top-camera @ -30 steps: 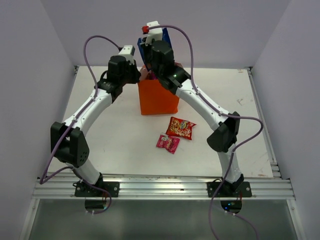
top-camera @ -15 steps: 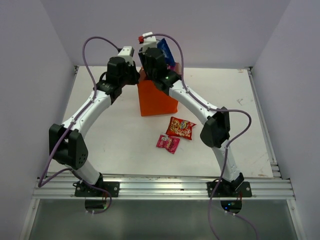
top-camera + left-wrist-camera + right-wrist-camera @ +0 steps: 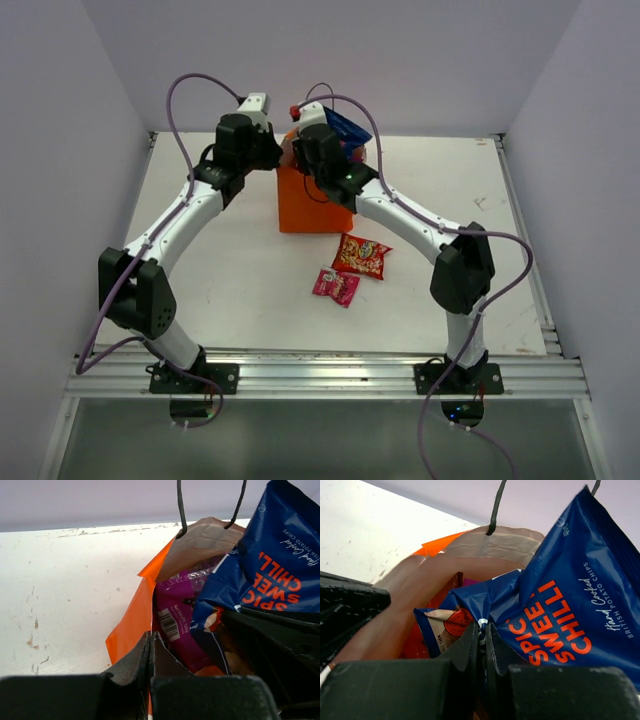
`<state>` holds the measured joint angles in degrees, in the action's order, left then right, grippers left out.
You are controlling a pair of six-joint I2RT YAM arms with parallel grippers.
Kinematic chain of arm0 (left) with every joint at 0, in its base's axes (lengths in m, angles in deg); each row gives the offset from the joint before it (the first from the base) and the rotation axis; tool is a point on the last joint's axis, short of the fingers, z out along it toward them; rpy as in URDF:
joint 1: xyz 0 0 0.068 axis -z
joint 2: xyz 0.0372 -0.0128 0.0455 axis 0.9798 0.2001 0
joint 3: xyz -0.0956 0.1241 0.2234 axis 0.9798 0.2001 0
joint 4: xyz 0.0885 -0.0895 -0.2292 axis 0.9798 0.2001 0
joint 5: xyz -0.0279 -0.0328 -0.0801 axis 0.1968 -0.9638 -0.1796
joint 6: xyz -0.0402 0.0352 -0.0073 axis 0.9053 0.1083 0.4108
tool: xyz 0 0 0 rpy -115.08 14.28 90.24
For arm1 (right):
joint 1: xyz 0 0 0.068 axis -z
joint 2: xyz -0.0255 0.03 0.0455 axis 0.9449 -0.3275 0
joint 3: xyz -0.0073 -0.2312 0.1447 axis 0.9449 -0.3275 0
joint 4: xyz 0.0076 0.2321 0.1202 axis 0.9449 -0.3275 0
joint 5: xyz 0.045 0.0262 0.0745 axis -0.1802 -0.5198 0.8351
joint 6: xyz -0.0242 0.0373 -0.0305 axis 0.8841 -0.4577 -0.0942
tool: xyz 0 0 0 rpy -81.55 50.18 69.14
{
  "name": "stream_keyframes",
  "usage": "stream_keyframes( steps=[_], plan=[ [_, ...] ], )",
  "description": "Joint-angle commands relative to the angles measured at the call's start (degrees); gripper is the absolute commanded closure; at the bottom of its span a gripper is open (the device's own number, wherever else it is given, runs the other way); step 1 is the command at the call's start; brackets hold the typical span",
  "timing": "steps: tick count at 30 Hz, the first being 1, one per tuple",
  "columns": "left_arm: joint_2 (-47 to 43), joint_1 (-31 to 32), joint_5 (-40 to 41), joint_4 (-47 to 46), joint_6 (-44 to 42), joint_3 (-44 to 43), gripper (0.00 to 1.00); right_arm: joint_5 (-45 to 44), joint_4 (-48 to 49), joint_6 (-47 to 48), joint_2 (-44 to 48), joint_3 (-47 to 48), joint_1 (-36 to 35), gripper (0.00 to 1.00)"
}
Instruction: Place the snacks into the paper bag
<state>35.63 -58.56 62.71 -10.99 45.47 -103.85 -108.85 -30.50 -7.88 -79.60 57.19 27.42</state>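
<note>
Top external view, nearest first: both arms rise from bases bolted at the near edge of the table (image 3: 220, 280). Their elbows bow outward and their forearms lean inward, so the two wrists meet above the far middle of the white, scuffed tabletop.

Ahead of the bases lie two flat, glossy packets, near each other but not touching. The small pink-red packet (image 3: 336, 286) is nearer, and the red-yellow packet (image 3: 362, 255) lies just beyond it, to the right.

Behind them stands the paper bag (image 3: 312, 208), an upright orange box of creased paper with a pale lining and thin black loop handles (image 3: 180, 507).

Left wrist view: the left gripper (image 3: 151, 641) has its black fingers pressed together on the bag's near rim, with a sliver of orange paper showing between them. Inside the mouth, a shiny purple bag (image 3: 175, 605) with a white barcode label stands on end.

Right wrist view: the right gripper (image 3: 482, 630) pinches the lower edge of the blue bag (image 3: 570, 595), a crinkled foil packet with orange lettering. The packet is tilted, with its lower part inside the paper bag's mouth and its upper part sticking out above the rim.
</note>
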Motion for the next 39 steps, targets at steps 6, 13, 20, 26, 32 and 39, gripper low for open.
stream_keyframes(
  steps=[6, 13, 20, 26, 32, 39],
  plan=[
    [-0.6, -0.8, 1.6, -5.3, -0.4, -1.2, 1.00, 1.1, -5.6, 0.4, 1.1, 5.7, 0.0, 0.61],
    [-1.4, -0.8, 2.1, -5.1, -0.6, -0.2, 1.00, -0.6, -3.8, 0.9, 12.6, 4.2, -0.4, 0.26],
    [-2.2, -0.8, 2.2, -4.9, -0.5, 0.8, 1.00, -5.6, -2.6, -0.7, 34.5, -25.5, -0.4, 0.25],
    [-3.4, -0.7, 2.3, -4.4, -0.7, 2.0, 1.00, -1.7, -3.2, -8.5, 42.6, -47.0, -0.5, 0.25],
    [-4.3, -0.7, 2.1, -4.2, -0.7, 3.1, 1.00, 0.8, 7.4, -12.0, 37.5, -57.0, -0.4, 0.26],
    [-4.5, -0.7, 1.6, -3.7, -0.4, 3.4, 1.00, 2.1, 17.3, -11.9, 24.3, -56.3, 0.6, 0.27]
  ],
)
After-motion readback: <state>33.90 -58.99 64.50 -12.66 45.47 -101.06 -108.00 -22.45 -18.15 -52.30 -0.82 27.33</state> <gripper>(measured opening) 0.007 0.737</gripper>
